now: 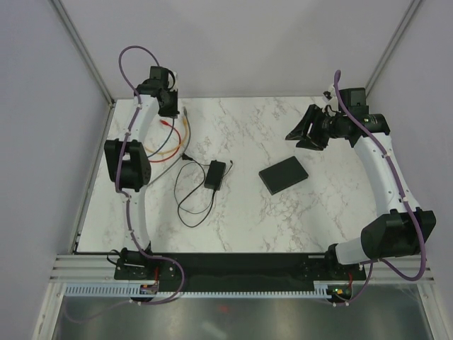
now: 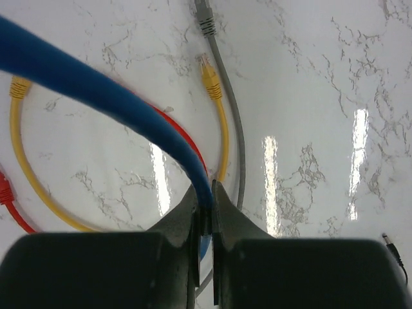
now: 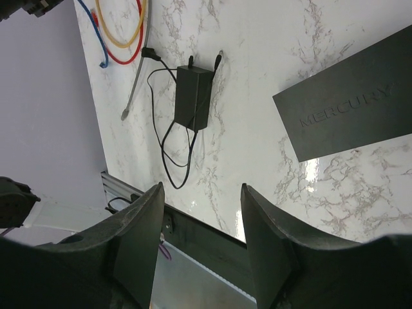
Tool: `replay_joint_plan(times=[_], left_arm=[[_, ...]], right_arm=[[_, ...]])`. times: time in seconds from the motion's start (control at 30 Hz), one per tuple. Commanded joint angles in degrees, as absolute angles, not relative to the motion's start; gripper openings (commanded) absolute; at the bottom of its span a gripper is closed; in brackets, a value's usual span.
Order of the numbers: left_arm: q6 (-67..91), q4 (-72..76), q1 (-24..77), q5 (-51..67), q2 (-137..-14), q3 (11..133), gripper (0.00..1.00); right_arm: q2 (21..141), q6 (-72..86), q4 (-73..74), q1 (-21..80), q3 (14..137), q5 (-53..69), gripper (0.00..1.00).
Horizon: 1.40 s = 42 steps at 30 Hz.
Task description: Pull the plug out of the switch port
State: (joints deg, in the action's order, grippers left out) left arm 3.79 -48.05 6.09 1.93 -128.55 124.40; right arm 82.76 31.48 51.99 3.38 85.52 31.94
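The switch [image 1: 283, 175] is a flat black box lying right of the table's middle; the right wrist view shows its top [image 3: 351, 106] with faint lettering. No cable shows attached to it. My left gripper [image 1: 170, 106] is at the far left corner, shut on a blue cable [image 2: 96, 90] that runs up and to the left from between its fingertips [image 2: 207, 190]. One plug of the cable is in view on the table. My right gripper [image 1: 301, 134] is open and empty, raised behind and to the right of the switch, with a wide gap between its fingers [image 3: 201, 193].
Yellow [image 2: 222, 129], red [image 2: 183, 135] and grey [image 2: 235, 129] patch cables lie loose on the marble under the left gripper. A small black power brick [image 1: 215, 173] with a thin looped cord lies left of the switch. Walls stand close at the back and sides.
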Motion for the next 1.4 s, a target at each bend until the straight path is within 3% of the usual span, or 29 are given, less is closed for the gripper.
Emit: replay_joint_plan(times=[0.0,0.13,0.17,0.23,0.27,0.37,0.53,0.63,0.67,0.93,1.0,1.17,1.37], left_arm=[[3.8,-47.9,6.6,3.1,-131.4,129.3,0.02],[3.8,-48.2,6.6,4.9,-133.9,128.7,0.10],[3.7,-48.3,6.5,4.9,-134.7,128.7,0.19],[3.5,-48.6,6.3,5.5,-135.1,128.8,0.27],[3.3,-48.7,6.2,5.7,-135.3,129.1,0.41],[3.7,-48.6,5.8,6.4,-134.5,129.9,0.56],[5.4,-48.6,4.6,9.4,-130.0,130.6,0.69],[7.5,-48.5,4.0,10.6,-125.2,130.8,0.96],[9.2,-48.4,3.8,11.5,-123.8,130.6,1.00],[23.1,-40.4,4.4,25.6,-107.0,117.0,1.00],[26.8,-35.7,5.7,27.6,-101.9,108.8,1.00],[30.8,-28.3,10.9,32.4,-93.4,90.7,1.00],[31.2,-20.7,12.3,37.2,-80.2,71.7,1.00]], right_arm=[[82.3,30.8,52.2,3.3,85.5,32.6,0.59],[82.4,30.7,52.3,3.3,85.6,32.4,0.59],[82.4,30.8,52.4,3.3,85.6,32.4,0.59],[82.5,30.8,52.4,3.3,85.5,32.5,0.59],[82.5,30.8,52.3,3.3,85.5,32.6,0.59],[82.9,30.9,52.3,3.3,85.4,32.8,0.59],[83.3,30.7,52.3,3.6,85.5,33.2,0.60],[83.8,30.8,52.3,3.9,86.0,33.5,0.60],[83.9,30.8,52.3,4.0,86.1,33.5,0.60],[85.5,29.2,52.3,6.2,85.2,31.6,0.63],[86.1,28.9,52.2,8.2,83.9,30.1,0.69],[87.0,29.0,51.3,13.5,79.0,24.9,0.98],[86.7,30.1,49.5,17.5,73.1,16.7,0.98]])
